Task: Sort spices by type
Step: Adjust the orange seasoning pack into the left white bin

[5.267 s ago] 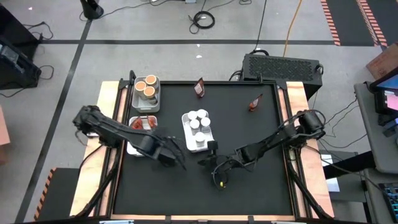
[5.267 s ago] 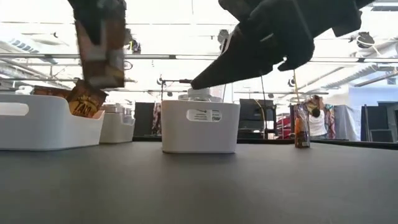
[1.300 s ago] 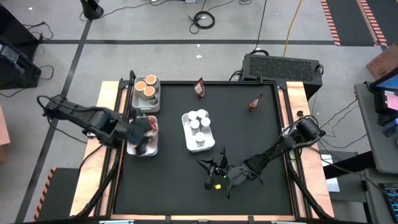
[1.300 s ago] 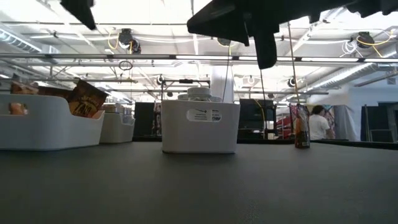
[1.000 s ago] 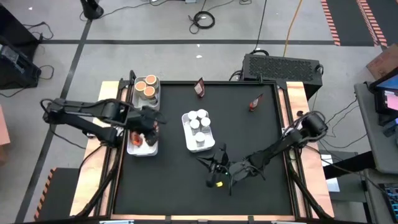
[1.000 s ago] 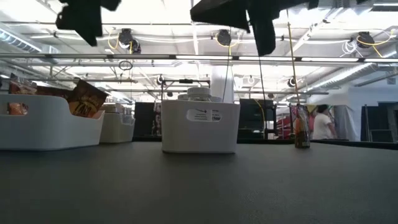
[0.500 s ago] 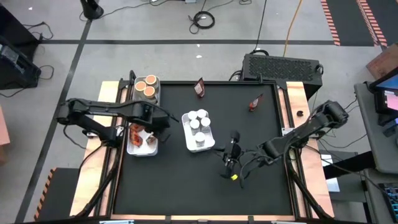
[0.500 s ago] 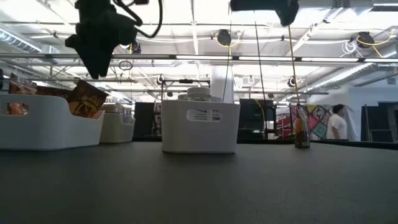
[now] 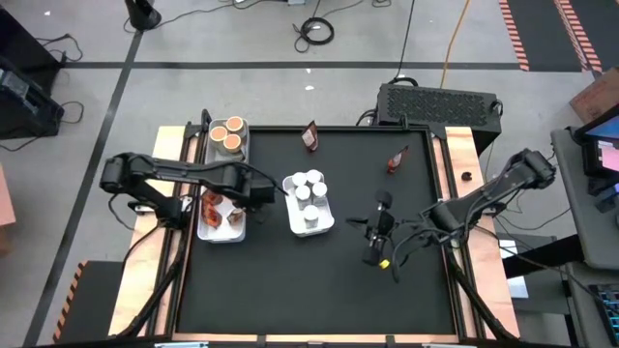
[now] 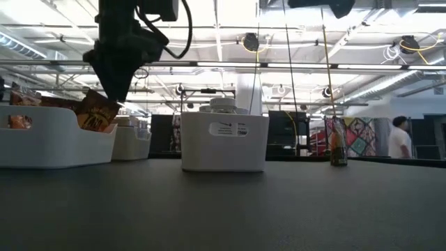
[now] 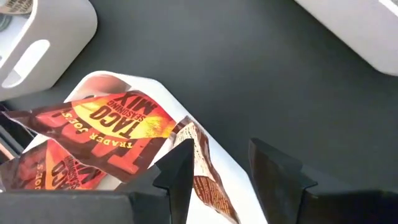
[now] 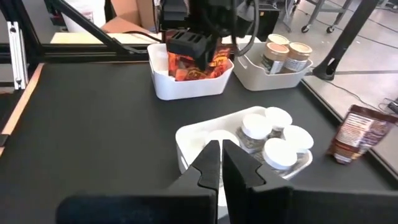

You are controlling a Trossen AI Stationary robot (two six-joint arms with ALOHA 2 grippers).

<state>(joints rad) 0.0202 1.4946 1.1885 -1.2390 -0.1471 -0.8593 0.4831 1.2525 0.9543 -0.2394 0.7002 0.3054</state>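
High view, left to right: the left gripper [image 9: 263,192], fingers partly apart and empty, hangs at centre left between the tray of taco mix packets [image 9: 219,209] and the tray of white-capped jars [image 9: 307,196]; tubs [image 9: 228,135] fill the upper-left tray. Two loose packets [image 9: 309,136] and [image 9: 397,159] stand upper centre: probably light, crinkly and easily toppled, best pinched across the flat upper seam. The right gripper [image 9: 377,241], fingers shut and empty, hovers centre right.

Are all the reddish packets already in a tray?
No: two packets stand on the bare table at its far edge, away from every tray.
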